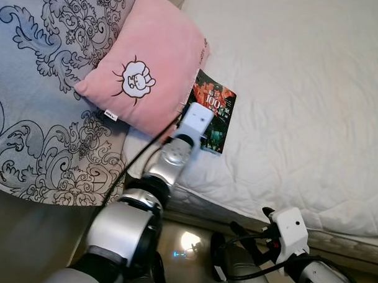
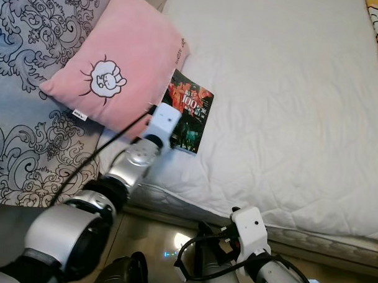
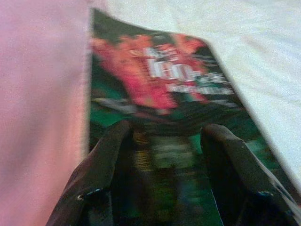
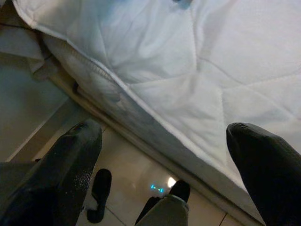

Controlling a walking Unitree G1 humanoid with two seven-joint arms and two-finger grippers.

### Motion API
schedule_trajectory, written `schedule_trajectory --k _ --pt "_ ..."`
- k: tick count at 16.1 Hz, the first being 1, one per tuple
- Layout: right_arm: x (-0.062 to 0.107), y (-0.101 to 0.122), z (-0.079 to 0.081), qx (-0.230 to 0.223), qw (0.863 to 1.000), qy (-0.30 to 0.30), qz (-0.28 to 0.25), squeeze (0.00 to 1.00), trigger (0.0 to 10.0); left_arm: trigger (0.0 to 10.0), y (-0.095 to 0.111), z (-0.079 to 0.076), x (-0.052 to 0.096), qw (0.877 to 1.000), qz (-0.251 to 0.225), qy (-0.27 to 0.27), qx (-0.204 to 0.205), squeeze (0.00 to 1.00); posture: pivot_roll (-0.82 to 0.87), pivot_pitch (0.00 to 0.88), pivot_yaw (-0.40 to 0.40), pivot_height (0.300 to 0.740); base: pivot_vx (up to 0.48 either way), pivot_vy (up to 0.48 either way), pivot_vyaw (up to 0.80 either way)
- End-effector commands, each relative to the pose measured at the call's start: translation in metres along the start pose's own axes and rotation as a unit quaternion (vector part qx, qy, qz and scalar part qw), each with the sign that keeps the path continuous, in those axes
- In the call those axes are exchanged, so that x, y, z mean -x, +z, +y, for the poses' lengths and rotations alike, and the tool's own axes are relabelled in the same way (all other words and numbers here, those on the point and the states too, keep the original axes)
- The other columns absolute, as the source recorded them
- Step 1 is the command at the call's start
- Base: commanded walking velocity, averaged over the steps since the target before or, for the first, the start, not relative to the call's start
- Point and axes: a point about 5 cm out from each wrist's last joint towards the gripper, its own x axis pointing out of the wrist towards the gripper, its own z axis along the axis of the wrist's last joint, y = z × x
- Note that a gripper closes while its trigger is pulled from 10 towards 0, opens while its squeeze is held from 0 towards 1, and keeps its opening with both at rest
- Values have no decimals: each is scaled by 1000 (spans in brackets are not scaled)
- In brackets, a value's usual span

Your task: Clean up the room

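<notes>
At far left a grey-blue quilt with black scroll patterns (image 1: 45,121) covers the bed. On it, and overlapping onto the white quilted mattress (image 1: 299,100), lies a square pink cushion with a cartoon sheep drawn on it (image 1: 146,71). Just right of the cushion, its edge touching or perhaps tucked under the cushion's, a thin glossy booklet with a red and green cover (image 1: 216,112) lies flat on the mattress near the bed's near edge. The left gripper (image 3: 167,136) hangs right over the booklet's near end, fingers (image 3: 106,165) spread apart and holding nothing; the blur hides whether they touch it. At near right, the right gripper (image 4: 164,136) hangs off the bed's edge above the shiny floor (image 1: 193,247), fingers wide apart and empty.
</notes>
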Motion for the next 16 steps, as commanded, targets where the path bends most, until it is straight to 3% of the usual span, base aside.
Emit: schedule_trajectory --k 1,6,9,12,16 --pt "3 -5 1 -5 1000 1 15 0 10000 10000 7 -4 -2 1000 -12 1 -21 0 -240 288 -27 740 0 0 0" --pt "4 1 4 -9 1000 14 -4 0 10000 10000 8 1 -1 997 -20 36 -63 0 -246 284 -24 740 0 0 0" --pt "6 2 3 -6 1000 16 -6 0 10000 10000 14 11 -2 993 -38 80 -79 0 -255 274 -24 740 0 0 0" --pt "5 2 2 -5 1000 15 -4 0 10000 10000 6 4 -1 995 -16 57 -86 0 -255 266 -22 740 0 0 0" --pt "6 0 4 -6 1000 16 0 0 10000 10000 -9 -13 2 998 23 17 -48 0 -260 264 -21 740 0 0 0"
